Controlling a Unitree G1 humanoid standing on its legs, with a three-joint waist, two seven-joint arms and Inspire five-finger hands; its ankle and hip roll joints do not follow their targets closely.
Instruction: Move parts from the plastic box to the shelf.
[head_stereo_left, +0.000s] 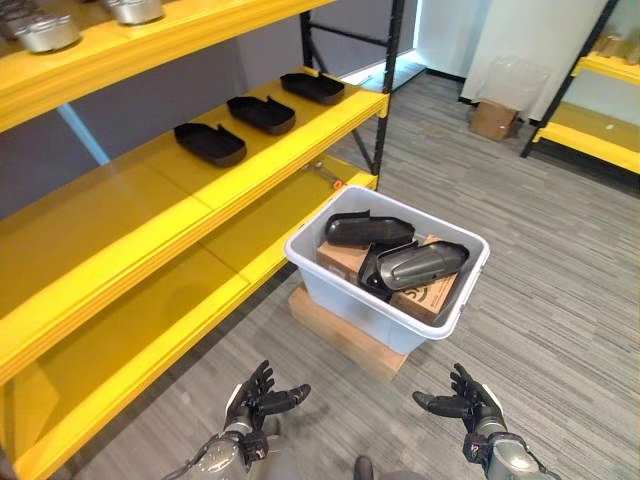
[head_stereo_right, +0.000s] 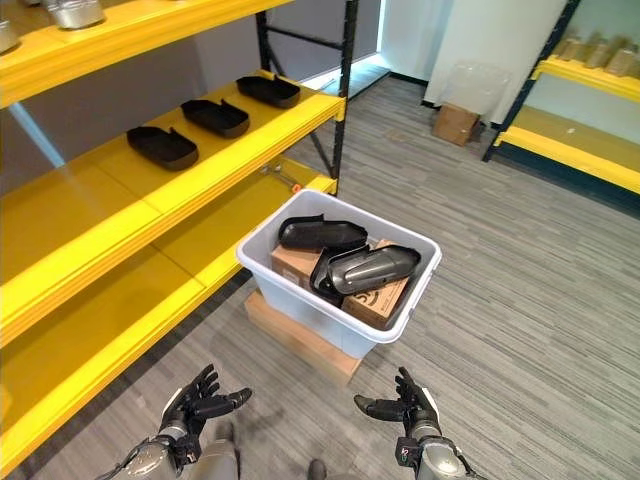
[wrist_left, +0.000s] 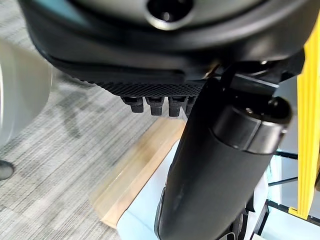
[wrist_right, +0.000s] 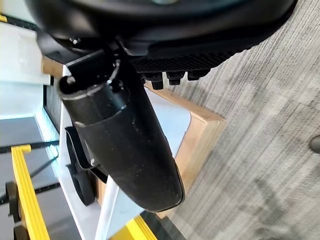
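Note:
A white plastic box (head_stereo_left: 325, 262) stands on a wooden base (head_stereo_left: 340, 335) on the carpet. Inside it lie three black moulded parts (head_stereo_left: 368, 229) (head_stereo_left: 425, 262) on cardboard boxes (head_stereo_left: 430, 297). Three more black parts (head_stereo_left: 210, 143) (head_stereo_left: 261, 113) (head_stereo_left: 313, 87) rest in a row on the yellow shelf (head_stereo_left: 150, 205) at the left. My left hand (head_stereo_left: 255, 396) and right hand (head_stereo_left: 470, 404) hover low in front of the box, both open with fingers spread and nothing in them. In the right wrist view the box wall (wrist_right: 170, 120) shows past the thumb.
Metal cans (head_stereo_left: 48, 30) sit on the top shelf. A lower yellow shelf level (head_stereo_left: 130, 330) runs beside the box. A cardboard box (head_stereo_left: 493, 119) and another yellow rack (head_stereo_left: 590, 130) stand at the far right across grey carpet.

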